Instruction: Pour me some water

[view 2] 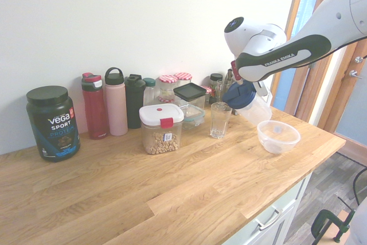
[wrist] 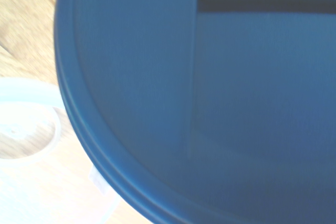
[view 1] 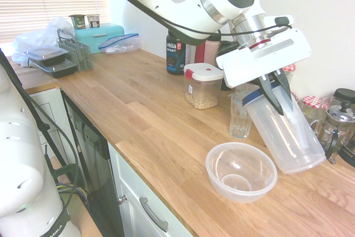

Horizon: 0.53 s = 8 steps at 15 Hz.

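Observation:
My gripper [view 1: 279,97] is shut on the handle of a clear plastic jug [view 1: 288,137] with a blue lid [view 1: 253,96]. The jug hangs tilted, its lid end lowered against the rim of an upright empty drinking glass [view 1: 239,117]. From the other side, the lid [view 2: 238,94] sits just above and beside the glass [view 2: 220,120], with the jug body [view 2: 257,109] behind it. No water shows in the jug or the glass. The blue lid [wrist: 210,93] fills the wrist view.
A clear bowl [view 1: 241,171] sits near the counter's front edge, beside the jug's base. A lidded container of chickpeas [view 1: 202,86], several bottles [view 2: 114,101], jars and a protein tub [view 2: 51,121] line the wall. A French press [view 1: 339,123] stands right of the jug.

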Available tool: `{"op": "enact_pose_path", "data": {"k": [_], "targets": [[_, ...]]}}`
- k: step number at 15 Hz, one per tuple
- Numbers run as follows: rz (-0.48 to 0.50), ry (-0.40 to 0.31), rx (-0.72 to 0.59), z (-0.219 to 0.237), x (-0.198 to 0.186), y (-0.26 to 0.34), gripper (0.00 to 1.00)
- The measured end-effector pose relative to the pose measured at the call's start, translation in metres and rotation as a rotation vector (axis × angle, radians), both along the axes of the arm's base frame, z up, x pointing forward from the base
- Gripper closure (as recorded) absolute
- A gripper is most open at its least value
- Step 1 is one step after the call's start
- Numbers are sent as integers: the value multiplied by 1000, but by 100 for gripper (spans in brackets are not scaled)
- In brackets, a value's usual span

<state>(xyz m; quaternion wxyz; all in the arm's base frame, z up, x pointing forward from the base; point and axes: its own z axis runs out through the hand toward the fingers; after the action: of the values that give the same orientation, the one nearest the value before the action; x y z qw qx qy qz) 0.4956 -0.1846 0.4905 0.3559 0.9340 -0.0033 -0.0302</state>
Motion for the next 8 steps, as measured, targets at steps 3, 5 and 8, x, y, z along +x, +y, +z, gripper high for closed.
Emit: {"op": "enact_pose_path", "data": {"k": [3,5,8], "targets": [[-13,-88,63,46,-14,-10,100],[-8,-181,163,100,-43,-15,100],[-21,-293,346,148,-92,3,100]]}}
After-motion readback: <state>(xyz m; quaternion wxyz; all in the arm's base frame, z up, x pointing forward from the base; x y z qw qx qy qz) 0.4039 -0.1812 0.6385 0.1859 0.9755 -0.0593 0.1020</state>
